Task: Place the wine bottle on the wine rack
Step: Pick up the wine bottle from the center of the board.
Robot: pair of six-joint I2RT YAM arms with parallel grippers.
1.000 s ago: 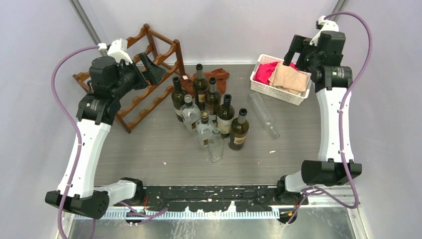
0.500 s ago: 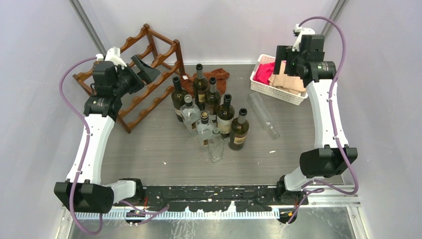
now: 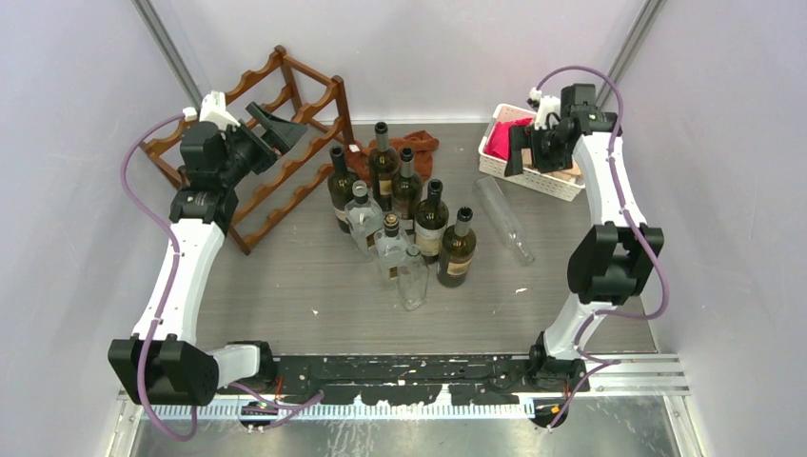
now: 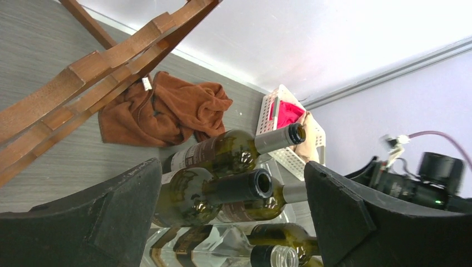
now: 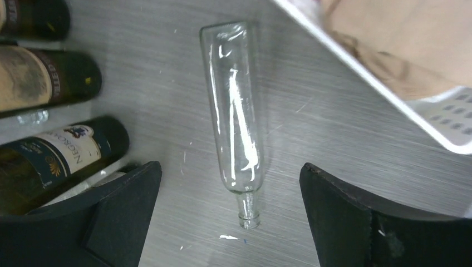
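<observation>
You're reaching: left gripper [image 3: 276,122] by the wine rack [image 3: 285,176] and right gripper [image 5: 228,169] gape empty. The clear wine bottle [image 5: 234,122] lies below the right gripper; next, straddle its body

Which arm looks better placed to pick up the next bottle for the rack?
Right, probably. The left gripper hangs open beside the wine rack, with the standing dark bottles framed between its fingers. The right gripper, also open, is by the white basket, right above the lying clear bottle.
</observation>
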